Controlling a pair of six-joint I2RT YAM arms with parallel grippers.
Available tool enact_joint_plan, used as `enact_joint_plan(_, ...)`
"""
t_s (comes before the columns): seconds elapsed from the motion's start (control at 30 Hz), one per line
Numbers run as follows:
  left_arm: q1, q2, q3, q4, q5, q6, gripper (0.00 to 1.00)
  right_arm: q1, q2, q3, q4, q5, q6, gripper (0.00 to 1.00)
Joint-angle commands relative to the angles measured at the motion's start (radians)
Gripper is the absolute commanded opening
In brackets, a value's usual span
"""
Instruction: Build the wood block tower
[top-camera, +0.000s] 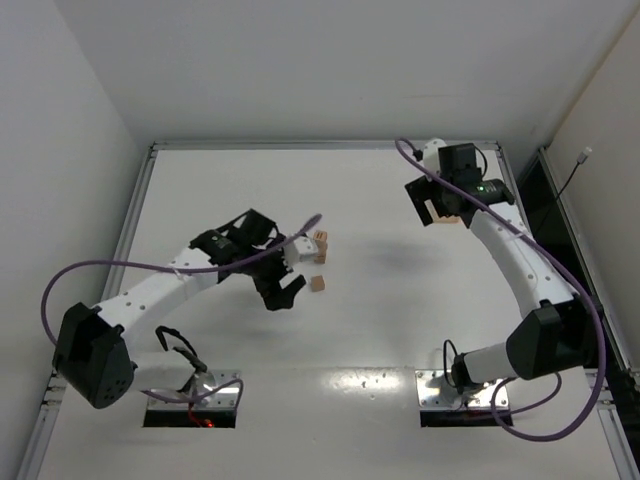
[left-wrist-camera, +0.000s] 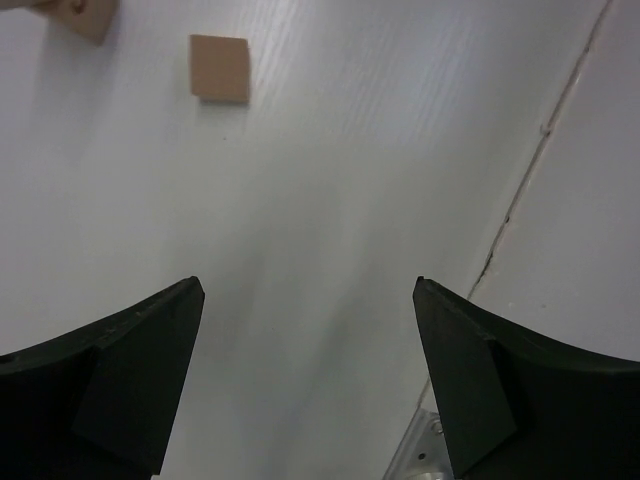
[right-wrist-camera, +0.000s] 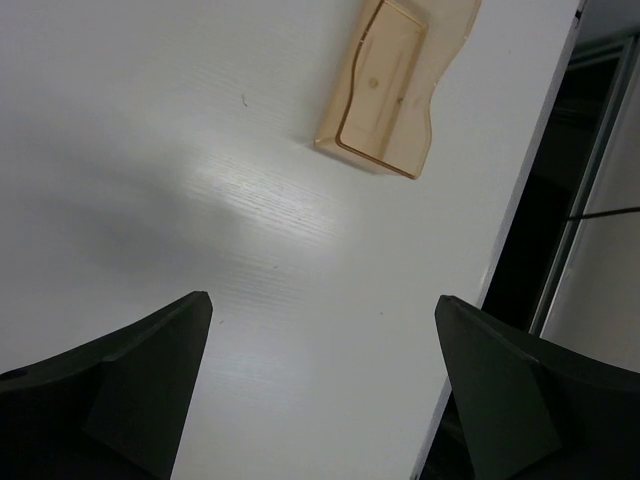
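Left pincer, right pincer gape empty; one loose block, perhaps three clustered blocks, one tray.

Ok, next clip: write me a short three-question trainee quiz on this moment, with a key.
1. True or false: the left gripper is holding the small light-brown wooden cube lying loose ahead of it.
2. What appears ahead of the right gripper in its wrist view? A) a pale wooden open tray B) a blue bowl C) a metal spoon
3. Fill in: both grippers' jaws stand ____.
Key: 1 false; 2 A; 3 open.
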Motion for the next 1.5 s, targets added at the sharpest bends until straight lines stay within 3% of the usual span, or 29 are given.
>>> enact_joint_plan(0.0, -0.149, 0.030, -0.006, 0.038, -0.076, 0.169, 0.83, -0.065, -0.047, -0.011, 0.045, -0.076, 0.043, 0.92)
enact_joint_plan(0.1, -0.245, 0.055, -0.018, 0.081, -0.175, 0.231, 0.82, -0.114, -0.047, -0.011, 0.035, -0.116, 0.043, 0.92)
enact_joint_plan(0.2, -0.266, 0.106, -0.014, 0.118, -0.201, 0.294, 0.81, -0.143, -0.037, -0.011, 0.024, -0.150, 0.043, 0.92)
enact_joint_plan(0.43, -0.234, 0.201, 0.006, 0.241, -0.213, 0.360, 0.74, -0.186, -0.019, -0.011, 0.015, -0.216, 0.052, 0.92)
enact_joint_plan(1.47, -0.161, 0.465, 0.198, 0.249, -0.083, 0.340, 0.74, -0.186, 0.070, 0.025, -0.005, -0.262, 0.052, 0.90)
